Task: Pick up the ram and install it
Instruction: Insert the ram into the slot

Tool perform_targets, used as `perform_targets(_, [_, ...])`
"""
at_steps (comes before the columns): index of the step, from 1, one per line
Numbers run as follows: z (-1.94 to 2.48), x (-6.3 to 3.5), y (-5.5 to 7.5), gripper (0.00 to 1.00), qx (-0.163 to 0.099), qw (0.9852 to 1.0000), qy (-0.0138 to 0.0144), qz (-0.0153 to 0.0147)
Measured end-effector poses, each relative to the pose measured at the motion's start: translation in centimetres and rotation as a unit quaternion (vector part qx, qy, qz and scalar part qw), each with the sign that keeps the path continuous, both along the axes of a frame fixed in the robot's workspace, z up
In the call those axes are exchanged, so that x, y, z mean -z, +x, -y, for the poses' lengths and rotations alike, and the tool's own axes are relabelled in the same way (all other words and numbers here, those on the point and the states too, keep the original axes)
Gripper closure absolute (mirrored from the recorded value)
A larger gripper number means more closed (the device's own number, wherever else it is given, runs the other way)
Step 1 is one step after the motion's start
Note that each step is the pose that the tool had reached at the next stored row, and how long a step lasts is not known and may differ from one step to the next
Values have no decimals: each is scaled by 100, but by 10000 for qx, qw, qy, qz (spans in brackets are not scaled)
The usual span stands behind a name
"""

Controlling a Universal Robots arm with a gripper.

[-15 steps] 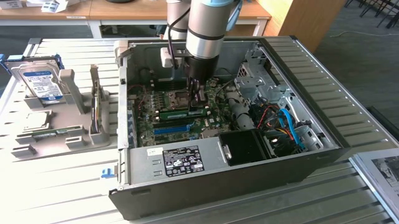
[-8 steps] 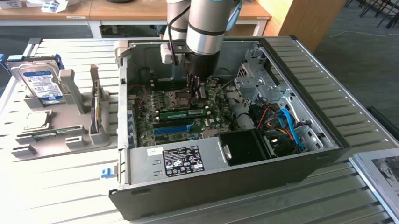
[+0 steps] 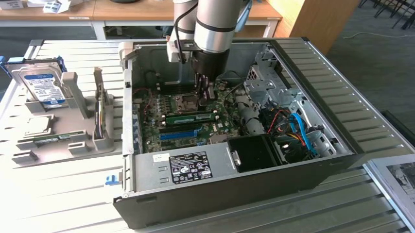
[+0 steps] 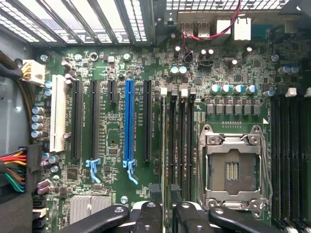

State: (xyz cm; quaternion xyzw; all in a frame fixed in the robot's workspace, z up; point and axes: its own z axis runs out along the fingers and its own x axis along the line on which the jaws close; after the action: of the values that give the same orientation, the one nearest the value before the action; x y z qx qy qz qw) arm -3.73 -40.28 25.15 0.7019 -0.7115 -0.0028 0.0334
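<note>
In the open case, the ram stands on its edge in a slot near the middle of the board. Its long side runs across. The claw hangs just above the ram's end on the exterior view's right. It looks a bit open and holds nothing.

You've got a long green circuit-board ram stick with dark chips, sitting on a green motherboard. One long plastic slot is bright blue, another wide plastic slot is white, and the rest are black. The metal processor socket is silver. Your pincer is black and the arm is silver. The boxy hard drive is silver with a blue-white label. The plastic holder is grey. The slatted bench is white and striped. The metal case is dark grey.
</note>
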Motion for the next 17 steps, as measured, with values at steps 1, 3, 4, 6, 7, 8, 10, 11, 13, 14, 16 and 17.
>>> perform_targets(1, [0,-8,0,80,0,10000,0,0])
perform_targets(3, [0,-21,0,80,0,10000,0,0])
perform_targets(4, [0,-28,0,80,0,10000,0,0])
perform_targets(6, [0,-45,0,80,0,10000,0,0])
perform_targets(7, [0,-52,0,80,0,10000,0,0])
perform_targets(8, [0,-59,0,80,0,10000,0,0])
perform_targets(10, [0,-89,0,80,0,10000,0,0])
perform_targets(11, [0,-96,0,80,0,10000,0,0])
perform_targets(13, [0,-115,0,80,0,10000,0,0])
perform_targets(14, [0,-119,0,80,0,10000,0,0])
perform_targets(16, [0,-129,0,80,0,10000,0,0])
perform_targets(17, [0,-135,0,80,0,10000,0,0])
